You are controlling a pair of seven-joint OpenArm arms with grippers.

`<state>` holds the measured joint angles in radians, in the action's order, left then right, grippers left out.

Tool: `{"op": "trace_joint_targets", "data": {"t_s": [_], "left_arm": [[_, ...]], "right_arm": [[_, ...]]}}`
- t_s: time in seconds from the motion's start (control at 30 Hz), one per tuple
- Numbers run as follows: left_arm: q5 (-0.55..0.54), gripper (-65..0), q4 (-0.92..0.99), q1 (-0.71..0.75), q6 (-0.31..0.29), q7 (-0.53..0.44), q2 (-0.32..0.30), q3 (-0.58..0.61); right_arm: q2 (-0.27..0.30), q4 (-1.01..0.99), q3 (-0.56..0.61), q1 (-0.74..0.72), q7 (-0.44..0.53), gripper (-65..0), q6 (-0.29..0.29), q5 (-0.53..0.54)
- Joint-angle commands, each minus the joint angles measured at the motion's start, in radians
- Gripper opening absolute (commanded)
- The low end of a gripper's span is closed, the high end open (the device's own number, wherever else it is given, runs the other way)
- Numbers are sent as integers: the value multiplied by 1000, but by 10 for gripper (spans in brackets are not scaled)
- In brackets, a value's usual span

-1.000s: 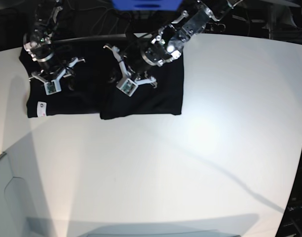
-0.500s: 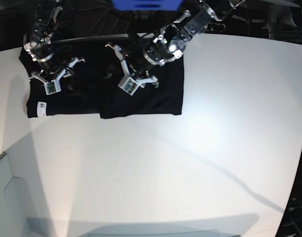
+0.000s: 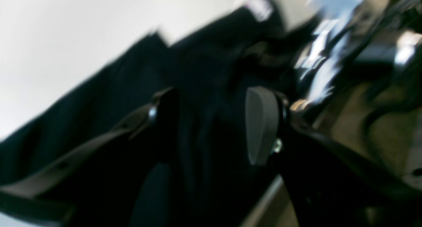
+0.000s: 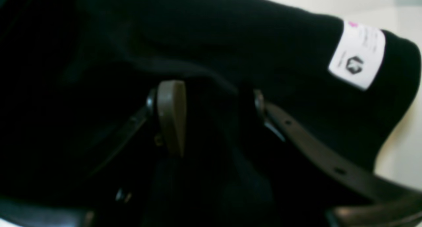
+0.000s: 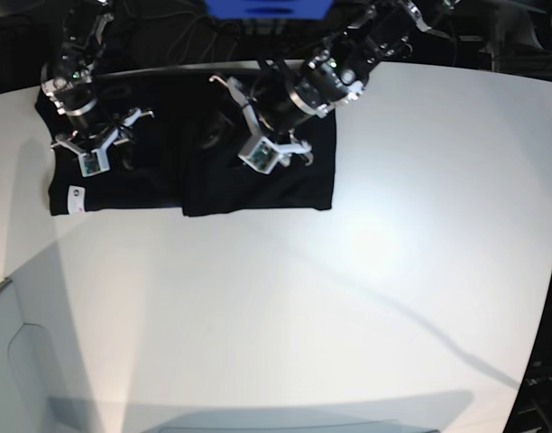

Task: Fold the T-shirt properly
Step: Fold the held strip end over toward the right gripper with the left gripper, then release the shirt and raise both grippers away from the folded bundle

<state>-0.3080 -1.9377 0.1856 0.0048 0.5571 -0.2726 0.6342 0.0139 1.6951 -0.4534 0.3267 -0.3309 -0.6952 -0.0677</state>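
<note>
The black T-shirt (image 5: pixel 258 185) lies flat at the table's far left, partly folded, with its small white label (image 5: pixel 75 197) at the front left corner. My left gripper (image 5: pixel 244 135) hovers over the shirt's right half. In the blurred left wrist view it (image 3: pixel 211 118) is open, with black cloth under the fingers. My right gripper (image 5: pixel 105 149) is over the shirt's left part. In the right wrist view it (image 4: pixel 214 111) is open, well above the cloth, with the label (image 4: pixel 357 54) to its upper right. The printed graphic is hidden.
The white table (image 5: pixel 348 298) stretches in front of and to the right of the shirt. Dark cables and stands lie beyond the far edge (image 5: pixel 168 68). A pale object (image 5: pixel 5 361) sits at the front left corner.
My left gripper has moved to the right and slightly back over the shirt. The right gripper and the shirt have hardly moved.
</note>
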Motion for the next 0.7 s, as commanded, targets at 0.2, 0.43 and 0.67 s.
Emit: {"op": "trace_joint_targets", "data": {"t_s": [0.2, 0.43, 0.67], "left_arm": [[-6, -334, 102, -8, -10, -24, 19, 26], [-6, -334, 222, -171, -10, -24, 37, 273], [-4, -334, 234, -245, -10, -24, 36, 399]], "right_arm": [[4, 95, -5, -7, 26, -386, -3, 19], [-1, 175, -37, -7, 26, -384, -3, 19], [-36, 162, -207, -59, -10, -377, -3, 21]]}}
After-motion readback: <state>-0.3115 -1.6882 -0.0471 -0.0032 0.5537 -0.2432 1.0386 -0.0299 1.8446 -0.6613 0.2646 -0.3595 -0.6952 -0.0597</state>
